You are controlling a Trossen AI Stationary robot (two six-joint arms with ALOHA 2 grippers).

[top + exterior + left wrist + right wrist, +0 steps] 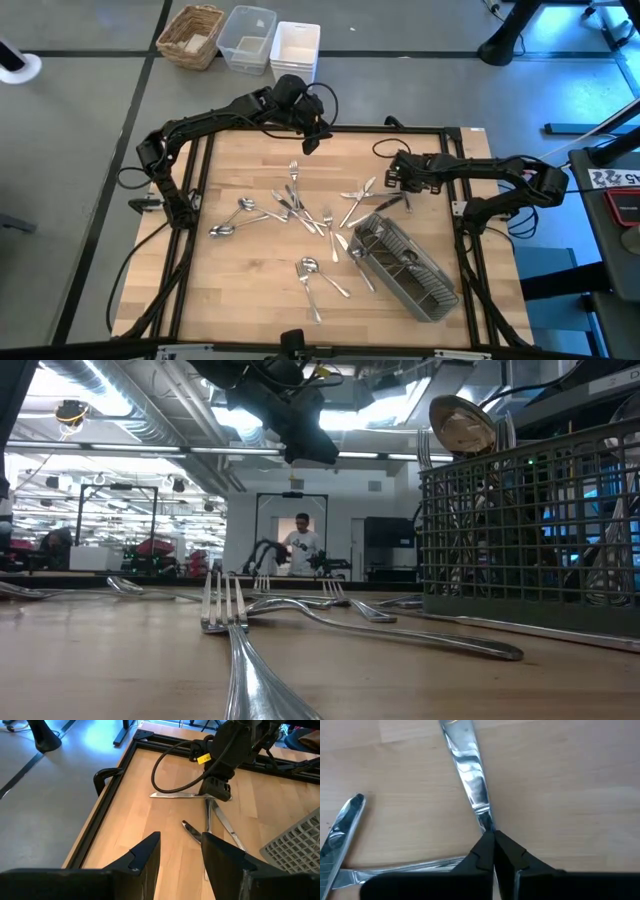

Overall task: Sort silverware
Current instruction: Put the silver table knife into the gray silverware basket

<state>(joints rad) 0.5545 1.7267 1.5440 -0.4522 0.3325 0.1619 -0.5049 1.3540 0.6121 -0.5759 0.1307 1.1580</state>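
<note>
Silverware (300,210) lies scattered on the wooden table, and a fork (225,610) lies close to the low camera. A grey slatted caddy (405,265) stands at the near right with a spoon (460,425) upright in it. My right gripper (493,842) is down at the table's right, far of the caddy, shut on a slim table knife (175,795). Two more pieces (220,822) lie fanned beside it. My left gripper (180,855) hangs open above the table's far middle (312,143), holding nothing. My right gripper pinches the knife's narrow stretch (486,826) between its two fingertips, near one end of the piece. The fingers come steeply from above (220,796). The rest of the knife runs away from them toward the table's far edge, about level. I cannot tell whether it is clear of the wood.
A black frame rail (125,770) borders the table. Beyond the far edge stand a wicker basket (190,35) and two plastic bins (270,42). Another handle (345,830) lies close by my right gripper. A person (300,545) stands far back in the room.
</note>
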